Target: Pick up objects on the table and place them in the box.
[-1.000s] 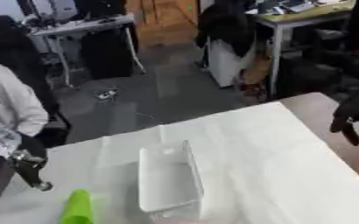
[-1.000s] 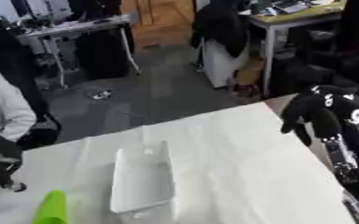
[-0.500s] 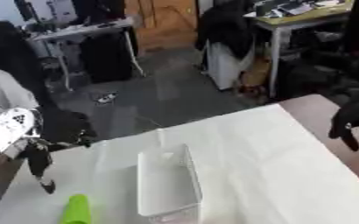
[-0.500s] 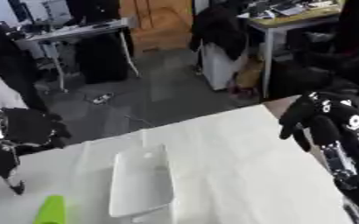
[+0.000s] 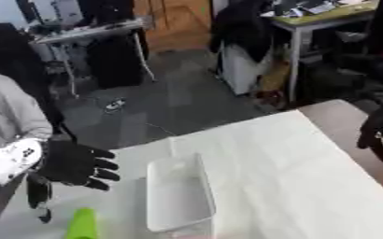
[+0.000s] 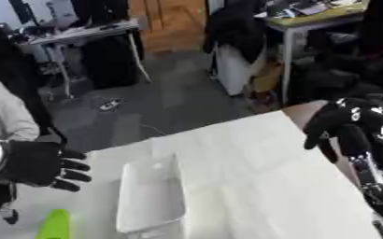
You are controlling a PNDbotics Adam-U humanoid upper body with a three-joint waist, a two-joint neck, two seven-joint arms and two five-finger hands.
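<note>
A shallow white box [image 5: 178, 193] lies on the white tablecloth [image 5: 293, 172], left of centre. A lime-green object [image 5: 83, 225] lies at the bottom edge, left of the box. My left hand [image 5: 74, 164] hovers above the table's left part, fingers spread and straight, holding nothing. It is above and left of the box and above the green object. My right hand [image 6: 346, 128] hangs over the table's right edge with fingers relaxed and pointing down, holding nothing.
A dark thin part of my left arm hangs at the table's left edge under my left hand. Bare brown tabletop [image 5: 350, 126] shows to the right of the cloth. Behind the table are grey floor, desks and chairs.
My left hand has come in from the left edge and now spreads open above the table. The view has tilted slightly. The right hand has barely moved.
</note>
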